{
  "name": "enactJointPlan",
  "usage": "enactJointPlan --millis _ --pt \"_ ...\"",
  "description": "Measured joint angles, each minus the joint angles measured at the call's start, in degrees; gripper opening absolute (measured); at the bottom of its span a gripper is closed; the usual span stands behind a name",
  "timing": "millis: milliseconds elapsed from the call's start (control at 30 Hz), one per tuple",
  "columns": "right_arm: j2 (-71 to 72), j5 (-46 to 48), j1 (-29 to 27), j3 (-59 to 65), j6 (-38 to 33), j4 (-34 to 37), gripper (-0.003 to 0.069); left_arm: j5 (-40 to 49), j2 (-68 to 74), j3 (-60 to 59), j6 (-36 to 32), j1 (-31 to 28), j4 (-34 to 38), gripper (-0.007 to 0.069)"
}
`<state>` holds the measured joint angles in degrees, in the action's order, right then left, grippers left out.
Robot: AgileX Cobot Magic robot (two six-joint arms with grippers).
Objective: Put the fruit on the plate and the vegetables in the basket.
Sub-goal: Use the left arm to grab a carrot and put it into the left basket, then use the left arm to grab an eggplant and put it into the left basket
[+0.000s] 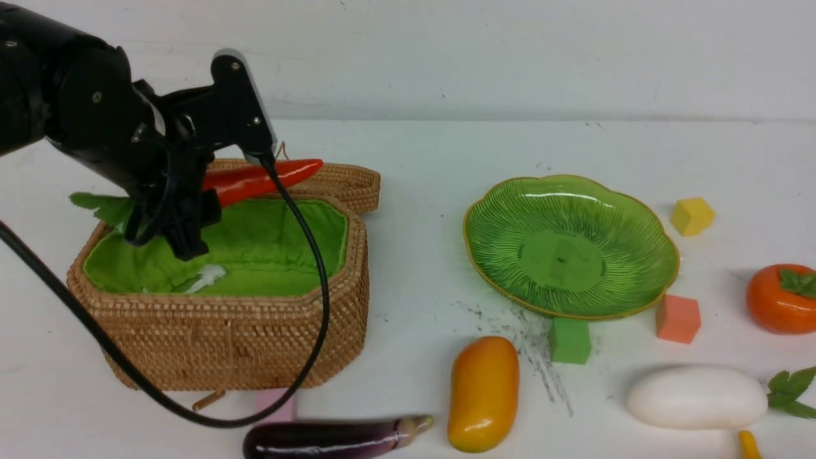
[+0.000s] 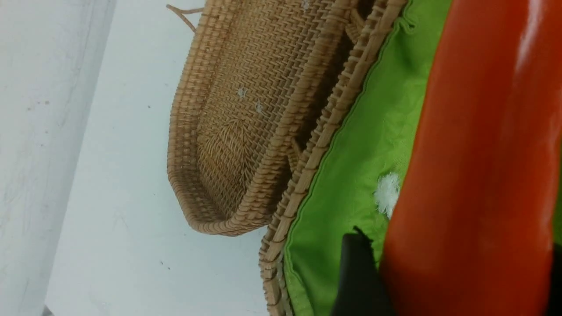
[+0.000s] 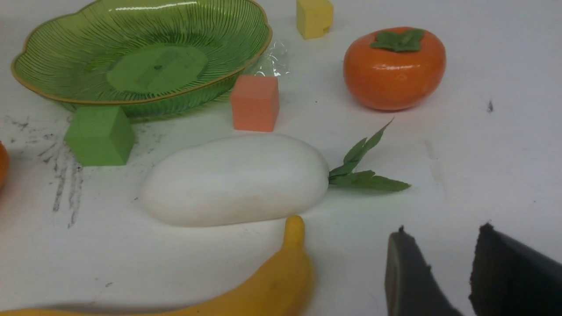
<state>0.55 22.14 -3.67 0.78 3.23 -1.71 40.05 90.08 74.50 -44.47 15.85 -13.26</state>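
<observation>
Left pincer: my left pincer (image 1: 185, 236) is opening around the carrot (image 1: 261, 178) near its leafy end, one finger at each flank.
Carrot: it hangs level over the open basket (image 1: 223, 319), its tip pointing to 2 o'clock above the far rim and the lid (image 1: 344, 182), its leaves over the rim at 9 o'clock.
Right pincer: my right pincer (image 3: 442, 230) is parted and empty, low beside the banana (image 3: 263, 285) and the radish (image 3: 235, 180).
Plate: the plate (image 1: 574, 255) sits bare at 3 o'clock from the basket.
Waiting: the eggplant (image 1: 331, 438), mango (image 1: 482, 394) and persimmon (image 1: 781, 299) lie on the surface.
Risk, drop: as I let go here, I judge the tip may catch the far rim or lid, leaving the carrot propped or sliding out.
Risk, cable: my cable (image 1: 322, 280) hangs free in front of the basket; if it snags, pulling away could drag the basket.
Risk, height: a glossy carrot may bounce.
</observation>
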Motion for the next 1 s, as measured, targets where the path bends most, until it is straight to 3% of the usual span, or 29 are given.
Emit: enactJointPlan --millis 100,233,433,667,800,1000 --pt "0.00 0.00 0.00 0.00 0.00 0.00 0.0242 1.19 0.00 0.00 0.00 0.00 0.21 0.0592" --pt "0.00 0.00 0.00 0.00 0.00 0.00 0.0242 3.33 -0.60 0.00 0.00 0.00 0.46 0.0666" --pt "0.00 0.00 0.00 0.00 0.00 0.00 0.0242 6.51 -5.75 0.00 -1.29 3.50 3.07 0.0659" --pt "0.00 0.00 0.00 0.00 0.00 0.00 0.0242 15.61 -9.21 0.16 -0.36 19.20 12.18 0.0640" --pt "0.00 0.00 0.00 0.00 0.00 0.00 0.0242 25.25 -6.12 0.16 3.61 20.73 16.71 0.0628" --pt "0.00 0.00 0.00 0.00 0.00 0.00 0.0242 28.97 0.42 0.16 6.89 20.73 18.80 0.0602"
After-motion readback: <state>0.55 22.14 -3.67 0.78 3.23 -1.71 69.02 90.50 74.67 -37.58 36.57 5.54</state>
